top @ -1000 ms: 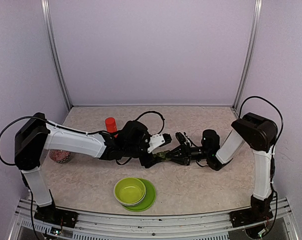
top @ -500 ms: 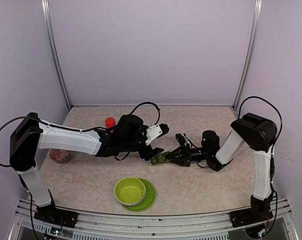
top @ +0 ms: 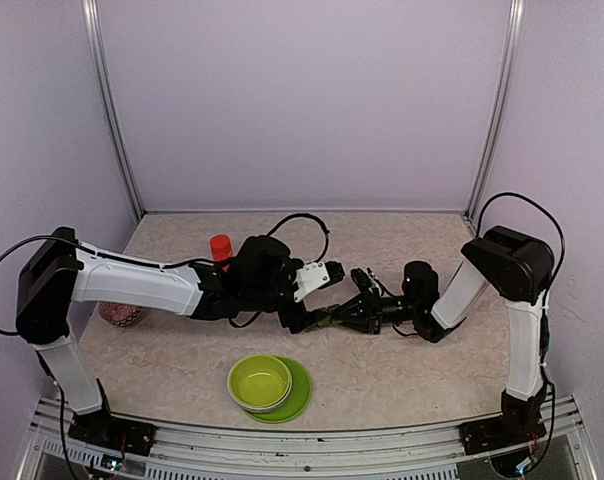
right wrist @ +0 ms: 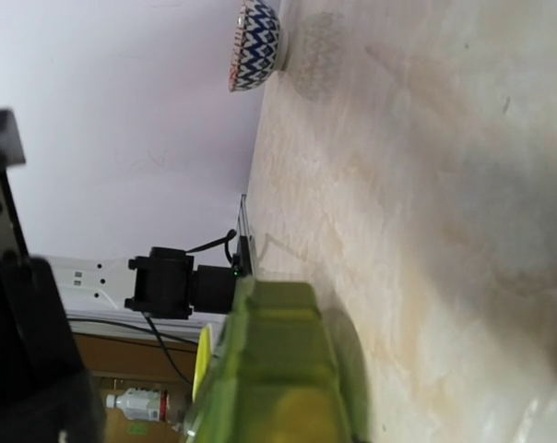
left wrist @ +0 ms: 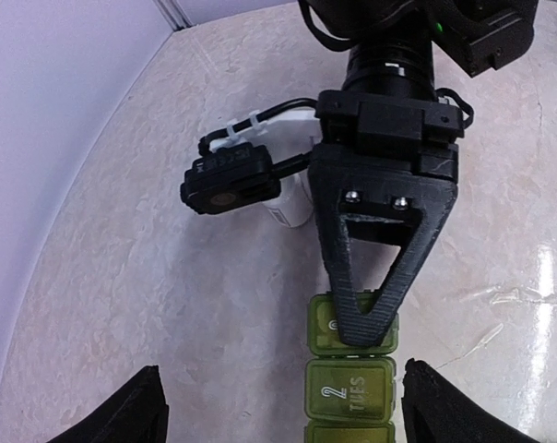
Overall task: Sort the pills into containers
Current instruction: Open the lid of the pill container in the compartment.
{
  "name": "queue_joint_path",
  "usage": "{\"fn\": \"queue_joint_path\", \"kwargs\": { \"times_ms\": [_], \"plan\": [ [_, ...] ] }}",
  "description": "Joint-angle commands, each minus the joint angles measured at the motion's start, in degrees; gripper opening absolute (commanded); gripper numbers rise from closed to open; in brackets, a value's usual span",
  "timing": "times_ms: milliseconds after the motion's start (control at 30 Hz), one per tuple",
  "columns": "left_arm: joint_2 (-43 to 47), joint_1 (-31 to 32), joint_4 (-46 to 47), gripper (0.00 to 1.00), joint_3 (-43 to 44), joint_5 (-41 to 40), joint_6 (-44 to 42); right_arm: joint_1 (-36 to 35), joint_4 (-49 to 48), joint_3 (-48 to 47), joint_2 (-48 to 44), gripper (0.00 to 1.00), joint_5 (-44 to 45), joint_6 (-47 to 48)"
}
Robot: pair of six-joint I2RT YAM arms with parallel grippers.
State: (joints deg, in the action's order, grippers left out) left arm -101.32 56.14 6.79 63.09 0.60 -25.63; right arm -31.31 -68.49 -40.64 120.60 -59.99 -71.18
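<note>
Left wrist view: left fingers spread wide, empty, straddling the green pill box. Right fingers clamped on its far end. Risk: pressure from the left could twist the box out of that narrow end grip. Tabletop glossy, mottled beige; lilac walls enclose it.

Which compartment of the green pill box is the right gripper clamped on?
The end compartment, next to the one marked TUES; only its lid sits under the right gripper's black finger.
</note>
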Motion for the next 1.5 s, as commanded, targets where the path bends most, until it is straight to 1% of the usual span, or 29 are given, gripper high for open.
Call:
{"fn": "queue_joint_path", "kwargs": {
  "times_ms": [0,167,367,1000,1467],
  "plan": [
    [-1.49,1.33,-2.68,0.85,1.37,-0.83,-2.46,0.29,0.55,-0.48,-1.13,0.08,-0.72,0.21],
    [-3.03,1.86,-3.71,0.85,2.31,-2.26,-2.98,0.37,0.89,-0.58,-1.40,0.08,-0.79,0.18],
    [-4.08,1.82,-3.52,0.85,2.95,-6.70,-2.88,0.37,0.97,-0.58,-1.60,0.08,-0.97,0.25],
    [0.51,-0.27,2.92,0.85,-0.44,-9.91,0.03,0.42,1.22,-0.81,-0.94,0.08,-0.94,0.58],
    [-3.29,-1.92,1.62,0.85,1.85,-12.82,1.74,0.36,-1.37,-0.20,-2.18,0.08,-1.71,-0.26]
  ]
}}
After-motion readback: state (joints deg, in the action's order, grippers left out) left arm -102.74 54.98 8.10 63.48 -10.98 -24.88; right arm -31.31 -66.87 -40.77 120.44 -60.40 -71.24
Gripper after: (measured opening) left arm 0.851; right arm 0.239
